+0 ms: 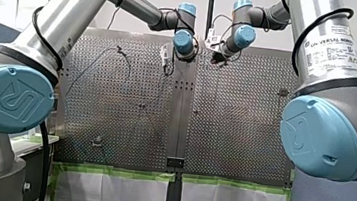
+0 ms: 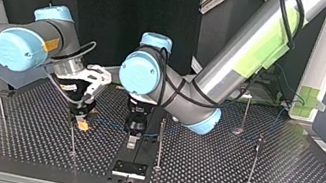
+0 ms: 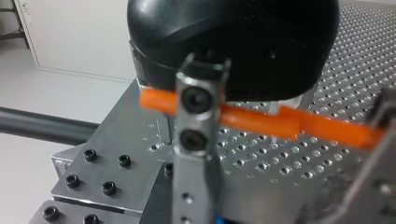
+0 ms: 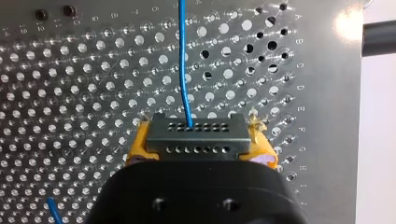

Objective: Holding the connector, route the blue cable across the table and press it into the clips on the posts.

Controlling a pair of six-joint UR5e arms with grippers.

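Blue cable [image 4: 183, 60] leaves the holed face of the connector [image 4: 196, 137] and runs straight ahead over the perforated table [image 4: 70, 93], so at this end its long axis carries on the line of the gripper that holds it. The yellow pads [image 4: 139, 145] are pressed onto the connector's two short ends, pinching it level.

In the top view my right gripper [image 2: 83, 115] hangs low, left of the table's middle, with a thin post [image 2: 73, 139] just beside it on the near side. My left gripper [image 2: 135, 130] points down over the centre seam to its right, with a second post [image 2: 160, 142] just beside it. A faint blue stretch lies left to right between the two grippers, low over the table. Whether my left gripper is closed on the cable I cannot tell.

The coming move, as I judge it, turns on this: the cable trails rightward from the connector, the thin post stands on the near side of that line, and my right arm is the nearer one. The cable would need carrying toward the near edge to meet the post. The clips themselves are too small to make out.
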